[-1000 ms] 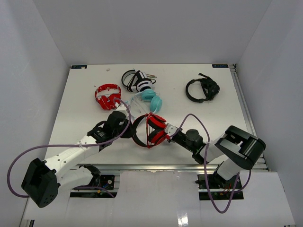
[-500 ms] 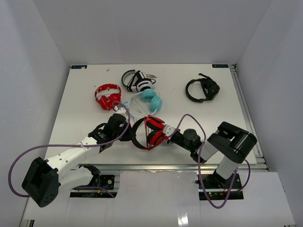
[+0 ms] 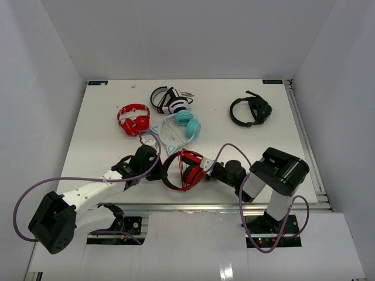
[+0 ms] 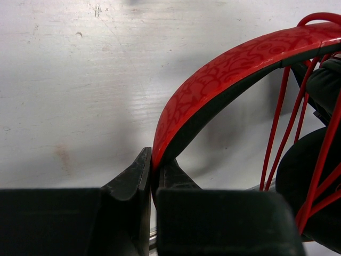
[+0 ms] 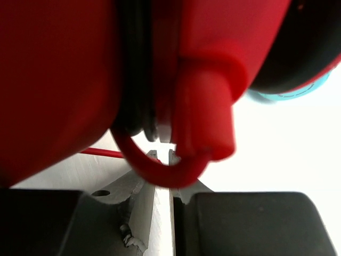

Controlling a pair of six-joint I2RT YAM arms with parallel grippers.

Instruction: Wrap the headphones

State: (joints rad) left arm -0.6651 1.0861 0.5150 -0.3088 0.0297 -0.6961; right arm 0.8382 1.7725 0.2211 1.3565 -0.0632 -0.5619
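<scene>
Left gripper and right gripper both clamped, facing inward.

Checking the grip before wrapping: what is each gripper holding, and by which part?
Left gripper clamps the headphones by the headband. Right gripper sits at the cable loop; whether it grips can't be told.

No text, brand, number or sign is legible in any view. The far-left sticker and the far-right sticker at the 2 far corners of the table, and the white marks on the small red headset, are too small to read. The headband of the headphones carries a raised swirl pattern only, without letters.
</scene>
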